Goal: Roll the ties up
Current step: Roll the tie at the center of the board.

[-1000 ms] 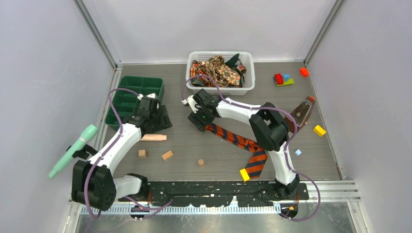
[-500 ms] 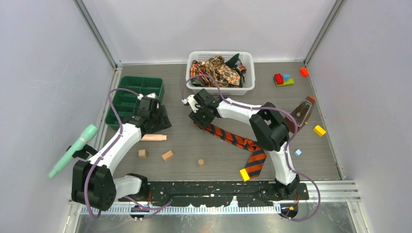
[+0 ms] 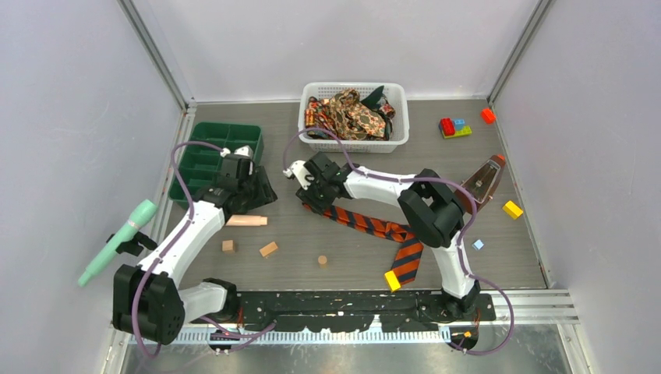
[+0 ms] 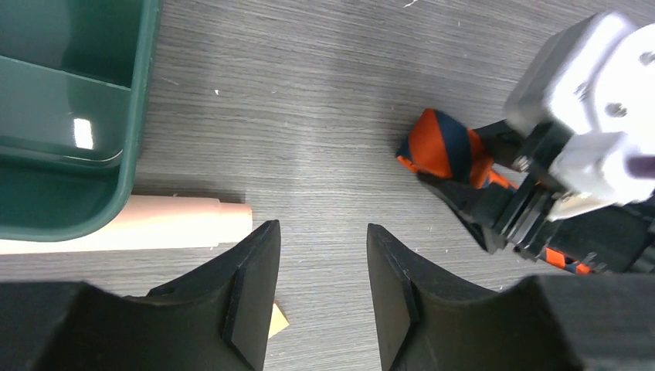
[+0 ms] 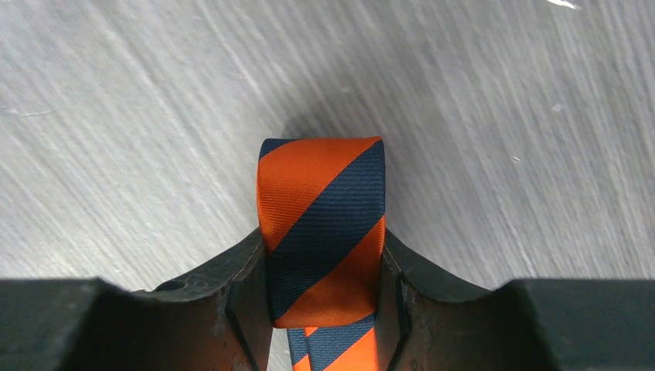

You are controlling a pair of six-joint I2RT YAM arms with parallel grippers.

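Stretching diagonally away from the right pincer (image 5: pixel 323 251), the orange-and-navy striped fabric tie (image 3: pixel 366 224) lies on the bench (image 3: pixel 312 234), folded end clamped in its half-closed jaws; the left pincer (image 4: pixel 320 255), half open, holds nothing.

Orange-navy striped tie (image 3: pixel 363 224) lies diagonally, narrow end folded over; paisley ties (image 3: pixel 352 115) heaped at rear.

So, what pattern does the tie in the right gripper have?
The tie has diagonal orange and dark blue stripes, clearest in the right wrist view.
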